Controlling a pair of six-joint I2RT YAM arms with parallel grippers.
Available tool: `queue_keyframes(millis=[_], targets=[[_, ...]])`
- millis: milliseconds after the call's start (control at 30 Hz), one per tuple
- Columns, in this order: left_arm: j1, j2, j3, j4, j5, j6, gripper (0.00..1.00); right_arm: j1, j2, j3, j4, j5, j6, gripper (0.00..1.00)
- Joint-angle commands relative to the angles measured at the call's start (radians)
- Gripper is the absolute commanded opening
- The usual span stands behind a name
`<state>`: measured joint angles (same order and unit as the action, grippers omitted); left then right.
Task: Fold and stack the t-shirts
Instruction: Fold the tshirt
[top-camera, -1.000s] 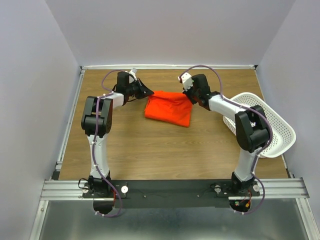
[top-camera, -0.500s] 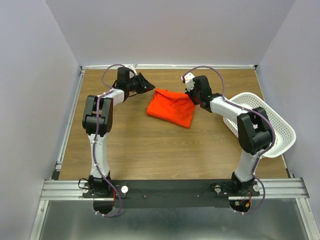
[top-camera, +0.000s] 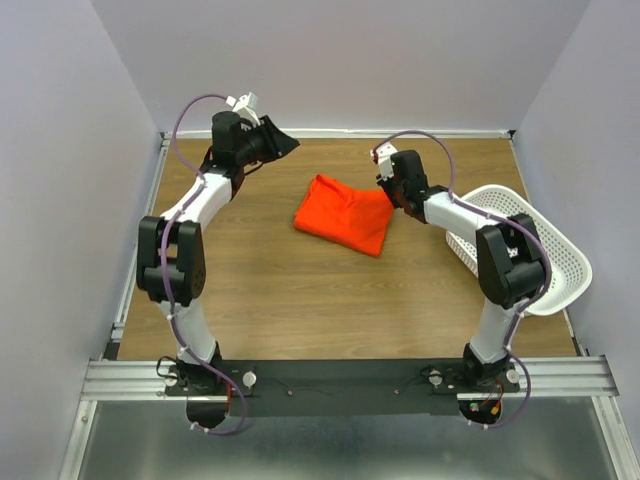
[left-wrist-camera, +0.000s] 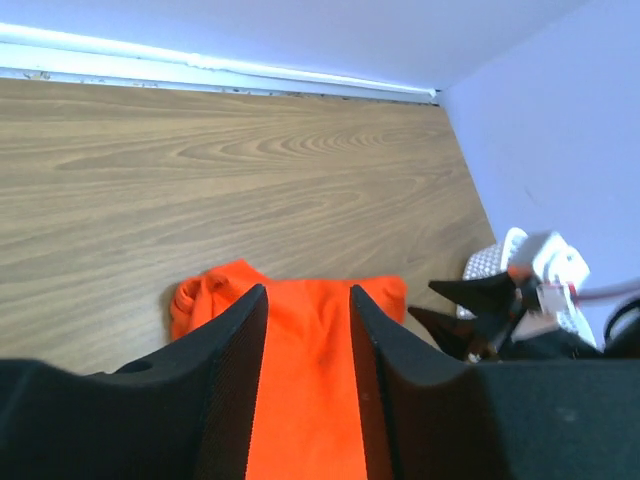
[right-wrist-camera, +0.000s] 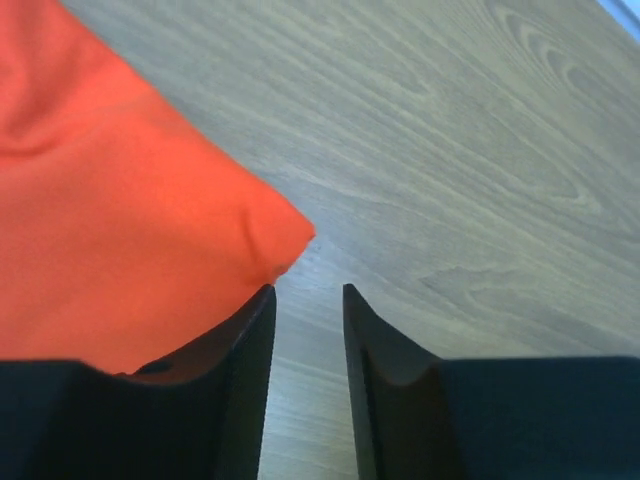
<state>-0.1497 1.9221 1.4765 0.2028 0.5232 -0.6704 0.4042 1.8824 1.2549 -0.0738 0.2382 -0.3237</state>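
Currently, the near half of the table (top-camera: 300, 300) shows bare wood, giving open room for further folds; the basket (top-camera: 545, 262) sits at the right edge. The t-shirt (top-camera: 343, 213) lies mid-table as a folded bundle, long axis roughly left to right. The right gripper (right-wrist-camera: 305, 290) is nearer: jaws slightly parted, holding nothing, tips just beside the shirt's right corner. The left gripper (top-camera: 285, 143) hangs raised at the far left, well apart from the shirt, jaws parted, empty.
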Motion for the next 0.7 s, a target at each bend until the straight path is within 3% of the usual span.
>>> queue_keyframes(millis=[0, 33, 100, 133, 200, 267, 400, 667], targets=[[-0.022, -0.100, -0.128, 0.001, -0.023, 0.060, 0.40, -0.024, -0.120, -0.024, 0.008, -0.231, 0.014, 0.25], [-0.031, -0.119, -0.146, 0.000, -0.023, 0.060, 0.28, -0.027, -0.150, -0.037, -0.006, -0.332, 0.008, 0.03], [-0.054, -0.127, -0.192, 0.006, -0.006, 0.058, 0.04, -0.028, -0.151, -0.040, -0.047, -0.618, 0.005, 0.00], [-0.082, -0.124, -0.205, 0.012, -0.006, 0.057, 0.00, -0.030, -0.117, -0.023, -0.085, -0.708, 0.018, 0.01], [-0.115, -0.111, -0.214, 0.017, -0.003, 0.060, 0.00, -0.030, -0.060, 0.033, -0.104, -0.843, 0.067, 0.01], [-0.132, -0.068, -0.199, 0.030, 0.006, 0.052, 0.00, -0.030, 0.019, 0.076, -0.135, -0.875, 0.104, 0.00], [-0.162, 0.040, -0.128, 0.041, 0.031, 0.035, 0.00, -0.041, 0.096, 0.149, -0.136, -0.852, 0.161, 0.06], [-0.172, 0.234, 0.002, 0.083, 0.049, -0.034, 0.00, -0.087, 0.211, 0.229, -0.136, -0.786, 0.281, 0.06]])
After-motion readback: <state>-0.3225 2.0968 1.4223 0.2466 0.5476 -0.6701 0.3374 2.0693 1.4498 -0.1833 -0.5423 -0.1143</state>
